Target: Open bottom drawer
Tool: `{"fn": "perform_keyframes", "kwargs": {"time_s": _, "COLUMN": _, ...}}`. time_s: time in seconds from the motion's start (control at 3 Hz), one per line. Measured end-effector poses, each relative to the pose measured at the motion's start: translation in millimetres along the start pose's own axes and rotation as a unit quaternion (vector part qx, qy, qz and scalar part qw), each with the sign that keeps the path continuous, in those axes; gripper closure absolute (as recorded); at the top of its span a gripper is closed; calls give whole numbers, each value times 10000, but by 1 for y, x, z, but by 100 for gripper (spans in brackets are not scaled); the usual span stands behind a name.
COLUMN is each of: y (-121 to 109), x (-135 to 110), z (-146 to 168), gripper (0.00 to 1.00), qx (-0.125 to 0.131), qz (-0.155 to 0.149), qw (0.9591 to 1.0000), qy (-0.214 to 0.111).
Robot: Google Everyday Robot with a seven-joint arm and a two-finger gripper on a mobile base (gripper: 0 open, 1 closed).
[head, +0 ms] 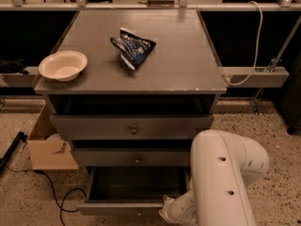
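Already the bottom drawer stands pulled well out beneath the table's front edge. The claw sits at the drawer's right front end; whether it is apart or together, I cannot tell. Risk: a further off-centre pull could rack the drawer or haul it clean out.

The grey cabinet top is flat and wide. A white bowl sits on it near the front left corner. A crumpled dark blue bag lies near the middle, well apart from the bowl. The gripper is low down, at the front of the pulled-out bottom drawer.
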State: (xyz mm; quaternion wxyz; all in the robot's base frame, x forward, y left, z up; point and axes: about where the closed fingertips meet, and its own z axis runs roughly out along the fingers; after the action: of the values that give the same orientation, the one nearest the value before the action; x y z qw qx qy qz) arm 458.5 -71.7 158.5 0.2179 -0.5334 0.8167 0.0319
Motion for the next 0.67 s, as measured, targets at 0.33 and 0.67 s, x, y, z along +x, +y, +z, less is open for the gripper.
{"fn": "perform_keyframes", "kwargs": {"time_s": 0.33, "y": 5, "x": 2, "z": -2, "gripper": 100, "qx": -12, "qz": 43, "qw": 10000, "qy": 19}}
{"fn": "perform_keyframes", "kwargs": {"time_s": 0.67, "y": 5, "x": 2, "z": -2, "gripper": 100, "qx": -15, "qz": 41, "qw": 10000, "qy": 19}}
